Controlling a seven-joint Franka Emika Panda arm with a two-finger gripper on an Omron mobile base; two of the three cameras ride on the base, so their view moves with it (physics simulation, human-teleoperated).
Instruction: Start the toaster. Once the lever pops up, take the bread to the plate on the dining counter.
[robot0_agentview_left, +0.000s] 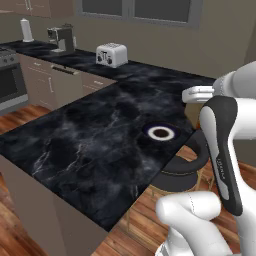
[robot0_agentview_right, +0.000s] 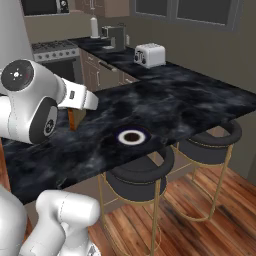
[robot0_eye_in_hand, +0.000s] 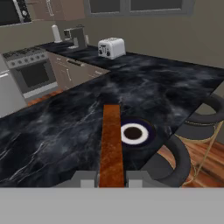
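veined black marble dining counter (robot0_eye_in_hand: 52, 131) carries your round ringed plate (robot0_eye_in_hand: 133, 133); gripper (robot0_eye_in_hand: 111, 178) clamps thin brown bread (robot0_eye_in_hand: 111, 144) edge-on.

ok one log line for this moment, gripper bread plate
gripper: shut on bread, edge-on | plate: bare, on dining counter | bread not yet placed
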